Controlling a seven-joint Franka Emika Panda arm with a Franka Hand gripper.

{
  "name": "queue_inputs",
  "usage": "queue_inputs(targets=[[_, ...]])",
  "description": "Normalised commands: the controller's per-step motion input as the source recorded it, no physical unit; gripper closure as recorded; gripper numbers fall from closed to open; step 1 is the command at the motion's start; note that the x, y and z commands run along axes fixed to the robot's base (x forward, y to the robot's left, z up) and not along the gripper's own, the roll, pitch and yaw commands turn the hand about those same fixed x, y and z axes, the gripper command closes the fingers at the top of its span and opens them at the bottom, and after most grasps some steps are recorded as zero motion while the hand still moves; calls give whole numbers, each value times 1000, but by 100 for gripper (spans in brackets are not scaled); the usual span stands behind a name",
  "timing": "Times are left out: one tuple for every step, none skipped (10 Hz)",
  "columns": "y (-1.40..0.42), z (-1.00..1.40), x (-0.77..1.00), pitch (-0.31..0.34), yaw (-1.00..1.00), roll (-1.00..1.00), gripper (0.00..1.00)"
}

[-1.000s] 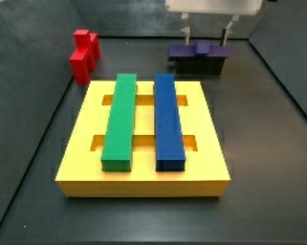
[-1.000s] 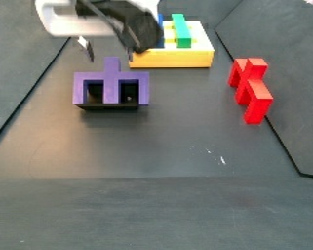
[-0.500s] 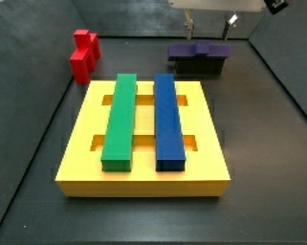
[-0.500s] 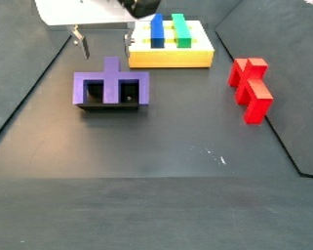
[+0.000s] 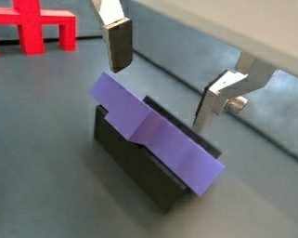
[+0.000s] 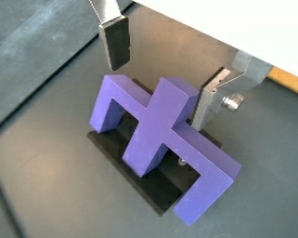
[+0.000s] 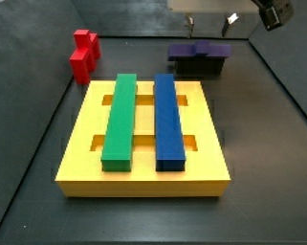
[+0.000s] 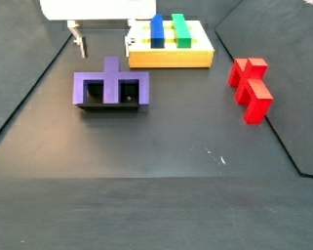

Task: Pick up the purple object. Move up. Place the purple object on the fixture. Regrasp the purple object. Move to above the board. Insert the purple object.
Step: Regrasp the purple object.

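On the small black fixture at the far end of the dark floor, the purple object sits released, its bar lying across the holder with the centre stub standing up in a side view, while the gripper hangs directly above it, fingers apart and touching nothing. Over the last second the hand has barely climbed: in the earlier side pictures its silver fingers hung above the block, and now they still show below the white body near the upper edge of both side views. In both wrist views the two plates straddle the block from above, one to each side, with clear air between pad and plastic. That reads as the placing step finished and the regrasp about to begin; the jaws would have to come back down and close on a different part of the block, though which part cannot be told from here. The yellow board with its green bar and blue bar lies just beside the fixture, and the red block stands well apart, neither in the way of a straight descent.
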Motion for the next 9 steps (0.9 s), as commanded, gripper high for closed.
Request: queue_inputs(targets=[[-83,-106,0,0,83,1000,0],[-77,-49,-49,0,86,1000,0],[-94,0,0,66,86,1000,0],[-154,0,0,0,77,1000,0],[-203,0,0,0,31,771,0],[29,0,0,0,0,-63,0],[0,-217,0,-63,0,0,0],[-71,-389,46,9,69,220,0],[-129,-354,243,346,57,514,0]])
